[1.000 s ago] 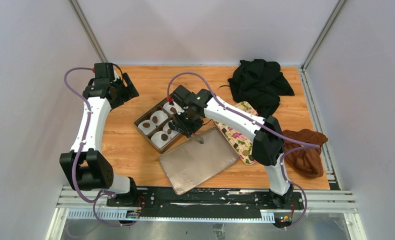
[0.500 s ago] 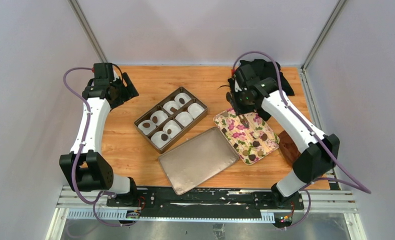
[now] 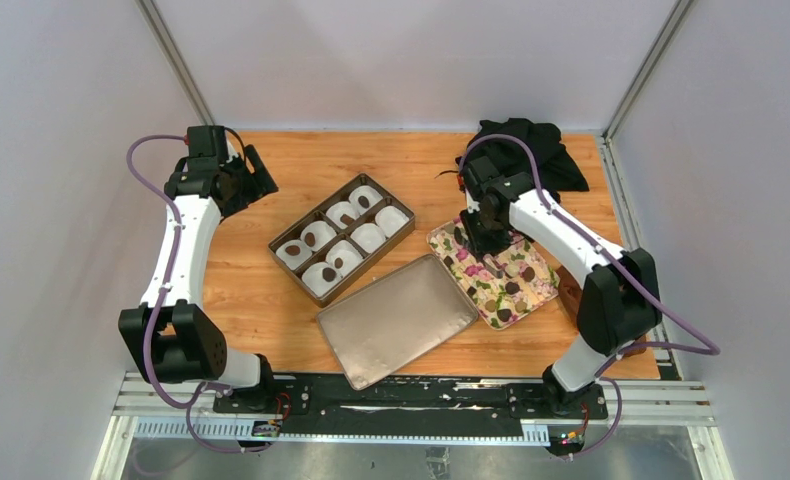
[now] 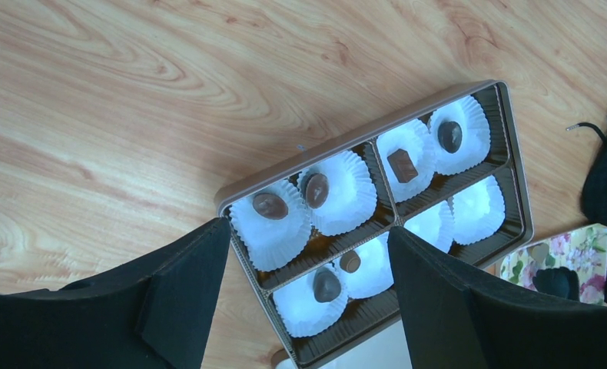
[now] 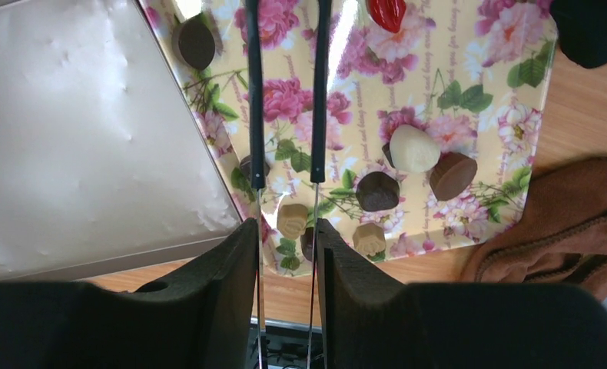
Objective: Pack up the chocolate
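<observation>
Several chocolates lie on the flower-print tray (image 5: 469,100): a dark piece (image 5: 378,191), a brown heart (image 5: 452,175), a white piece (image 5: 413,148) and tan pieces (image 5: 292,220). My right gripper (image 5: 285,231) is shut on metal tongs (image 5: 254,92), whose black tips stand apart over the tray with nothing between them. It also shows in the top view (image 3: 484,225). The brown box (image 4: 362,141) holds white paper cups, several with a chocolate (image 4: 270,204) inside. My left gripper (image 4: 308,238) is open and empty, high above the bare table left of the box.
A flat metal lid (image 3: 396,320) lies in front of the box (image 3: 276,243) and beside the tray (image 3: 491,265). A black cloth (image 3: 519,160) sits at the back right. A rust-brown cloth (image 5: 562,215) lies right of the tray, mostly behind the right arm.
My right gripper with the tongs has swung from over the box to over the flower-print tray, toward the tray's left part. The left arm has not moved.
</observation>
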You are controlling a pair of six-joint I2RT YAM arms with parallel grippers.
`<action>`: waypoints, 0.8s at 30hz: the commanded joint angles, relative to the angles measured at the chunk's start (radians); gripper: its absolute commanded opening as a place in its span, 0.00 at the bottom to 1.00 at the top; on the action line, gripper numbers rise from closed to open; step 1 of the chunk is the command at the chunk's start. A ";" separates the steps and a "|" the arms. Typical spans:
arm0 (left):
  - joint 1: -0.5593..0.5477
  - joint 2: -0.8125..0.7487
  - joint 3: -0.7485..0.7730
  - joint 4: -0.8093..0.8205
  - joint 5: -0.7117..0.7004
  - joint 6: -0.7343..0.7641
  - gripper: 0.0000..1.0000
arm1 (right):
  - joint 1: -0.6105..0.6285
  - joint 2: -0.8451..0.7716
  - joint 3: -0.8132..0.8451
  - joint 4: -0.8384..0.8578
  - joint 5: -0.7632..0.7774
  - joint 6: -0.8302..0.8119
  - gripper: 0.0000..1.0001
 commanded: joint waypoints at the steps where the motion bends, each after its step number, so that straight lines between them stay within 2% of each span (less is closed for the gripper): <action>1: 0.008 -0.005 0.001 0.002 0.001 -0.001 0.81 | 0.009 0.050 -0.002 0.047 0.016 -0.039 0.37; 12: 0.008 0.000 0.010 0.001 -0.014 -0.002 0.80 | 0.033 0.123 0.030 0.068 0.055 -0.069 0.41; 24: 0.008 0.022 0.018 0.001 -0.012 -0.009 0.80 | 0.033 0.167 0.058 0.074 0.096 -0.080 0.40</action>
